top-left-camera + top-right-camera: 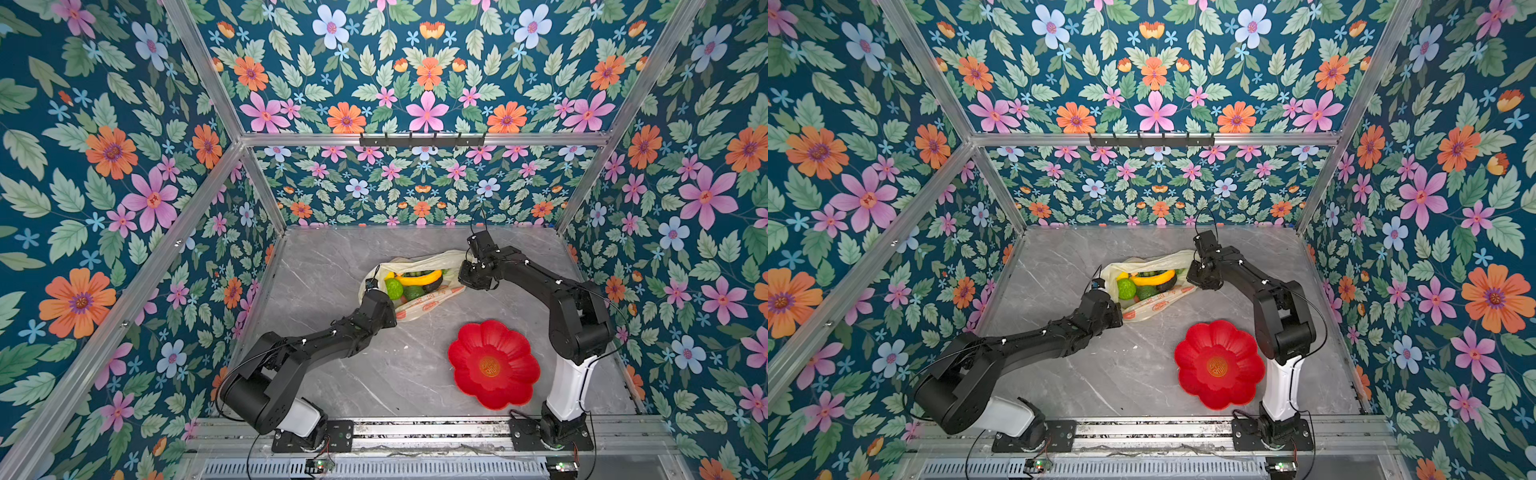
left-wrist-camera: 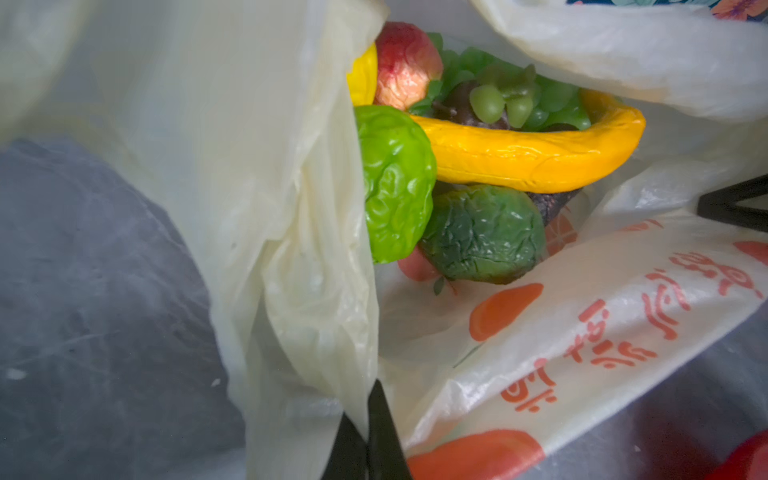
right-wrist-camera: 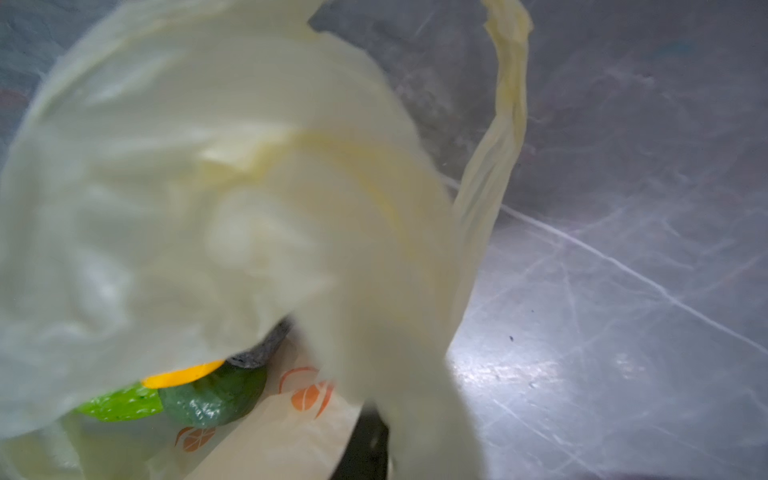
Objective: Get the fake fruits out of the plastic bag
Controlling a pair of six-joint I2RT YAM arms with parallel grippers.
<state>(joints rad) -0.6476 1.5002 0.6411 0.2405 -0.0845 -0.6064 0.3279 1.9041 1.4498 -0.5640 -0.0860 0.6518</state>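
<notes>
left pincer point(image 2: 365, 419) clamped on plastic bag point(image 1: 424, 307) rim | right pincer point(image 3: 365, 436) pinched on opposite rim (film blurred) | mouth held wide, likely to expose fake fruits point(image 1: 417, 278) | none out yet

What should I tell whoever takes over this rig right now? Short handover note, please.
Left hand: shut, pinching the near rim of the plastic bag.
Right hand: shut at the bag's opposite rim, apparently gripping the film.
Fake fruits: all visible ones are inside the bag, which lies on the table with its mouth spread; the banana is on top.
Red dish: beside the bag, nothing in it.
Done: bag mouth held open.
Left: every fruit has yet to come out.
</notes>
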